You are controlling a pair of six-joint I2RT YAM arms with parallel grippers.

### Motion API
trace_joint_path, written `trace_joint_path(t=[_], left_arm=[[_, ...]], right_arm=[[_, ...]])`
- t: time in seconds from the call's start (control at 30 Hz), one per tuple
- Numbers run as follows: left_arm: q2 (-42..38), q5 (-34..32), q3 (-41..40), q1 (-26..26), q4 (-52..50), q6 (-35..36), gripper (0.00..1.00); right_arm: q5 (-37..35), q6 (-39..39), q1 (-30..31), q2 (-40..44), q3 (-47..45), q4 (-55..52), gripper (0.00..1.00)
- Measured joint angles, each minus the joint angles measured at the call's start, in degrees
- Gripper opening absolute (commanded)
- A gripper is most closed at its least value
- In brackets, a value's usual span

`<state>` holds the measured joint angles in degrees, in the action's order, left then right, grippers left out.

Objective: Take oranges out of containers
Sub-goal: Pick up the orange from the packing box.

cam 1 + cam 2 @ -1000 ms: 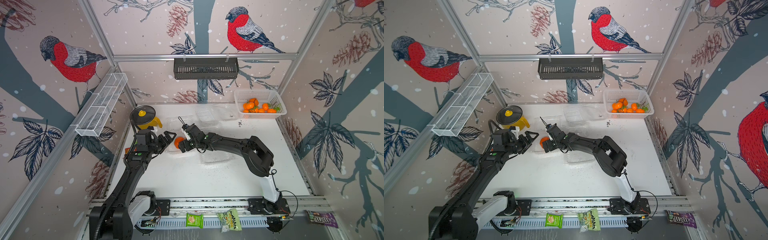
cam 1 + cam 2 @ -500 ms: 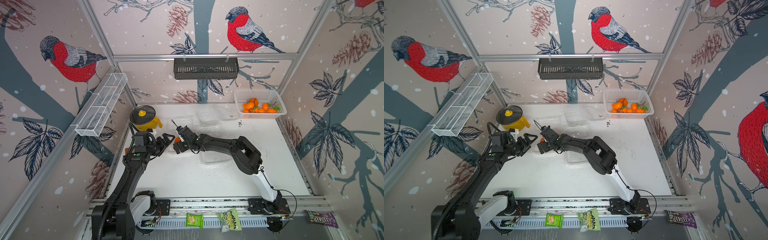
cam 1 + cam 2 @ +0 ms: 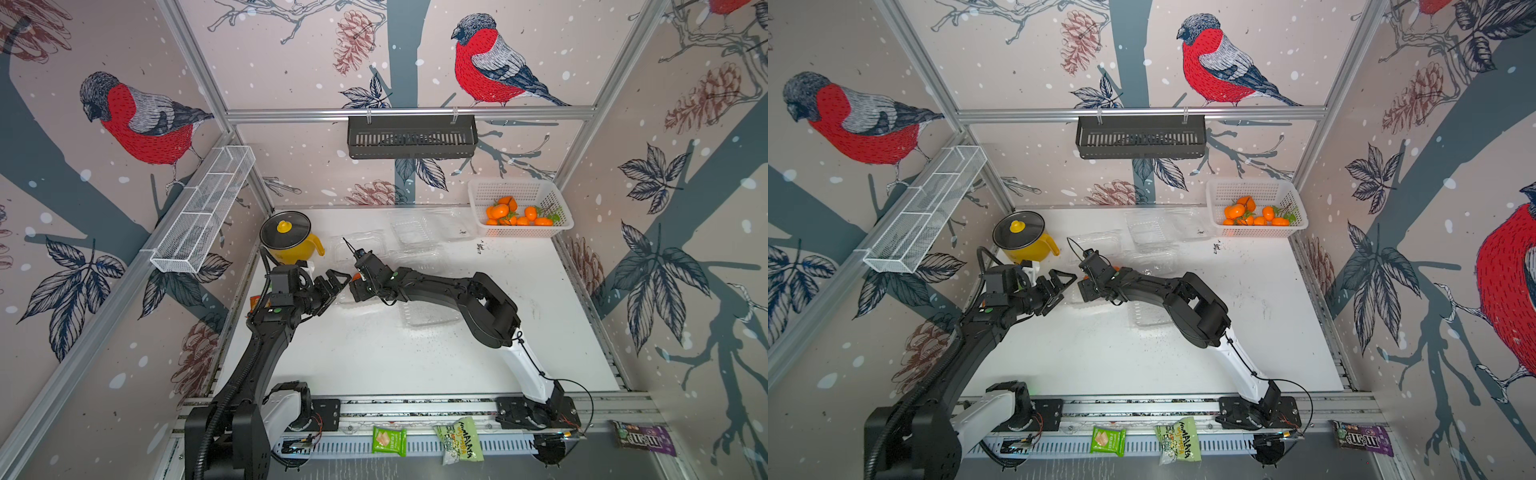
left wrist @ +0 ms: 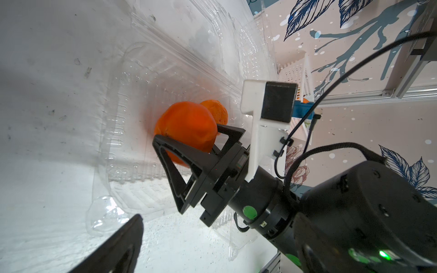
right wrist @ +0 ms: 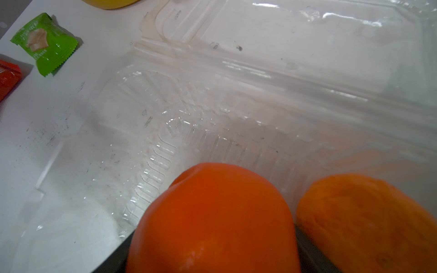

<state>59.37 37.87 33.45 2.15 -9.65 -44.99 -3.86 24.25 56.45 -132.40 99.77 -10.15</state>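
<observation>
In both top views only a sliver of an orange (image 3: 356, 276) is seen beside the right gripper (image 3: 355, 287), which is held low over a clear container (image 3: 365, 306) near the yellow pot (image 3: 291, 245). The left gripper (image 3: 336, 291) is shown spread wide and empty, just beside that box. What is hidden there is given by the left wrist view: the orange is lodged inside the open container, the right gripper's fingers (image 4: 165, 151) are set against its two sides and closed about it, and a second orange (image 4: 216, 111) is tucked just behind it. Surface is told best from the right wrist: the gripped fruit is deep orange, smooth and glossy, while the second is paler, matt and dimpled. A green packet (image 5: 45, 45) is also shown there on the table (image 5: 35, 141). More oranges (image 3: 505, 212), some with green leaves, are heaped in the white basket (image 3: 515, 189) at the far corner.
</observation>
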Motion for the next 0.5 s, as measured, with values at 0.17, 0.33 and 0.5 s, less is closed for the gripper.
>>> trace_joint_path(t=[0.17, 0.33, 0.5], left_arm=[[0.2, 0.0, 0.0, 0.1, 0.0, 0.2, 0.97], [0.5, 0.5, 0.0, 0.1, 0.0, 0.4, 0.97], [1.3, 2.0, 3.5, 0.2, -0.3, 1.5, 0.97]], right_arm=[[-0.6, 0.1, -0.1, 0.1, 0.5, 0.0, 0.7], [-0.5, 0.3, -0.3, 1.7, 1.0, -0.3, 0.7], [1.5, 1.6, -1.9, 6.7, 0.9, -0.5, 0.7]])
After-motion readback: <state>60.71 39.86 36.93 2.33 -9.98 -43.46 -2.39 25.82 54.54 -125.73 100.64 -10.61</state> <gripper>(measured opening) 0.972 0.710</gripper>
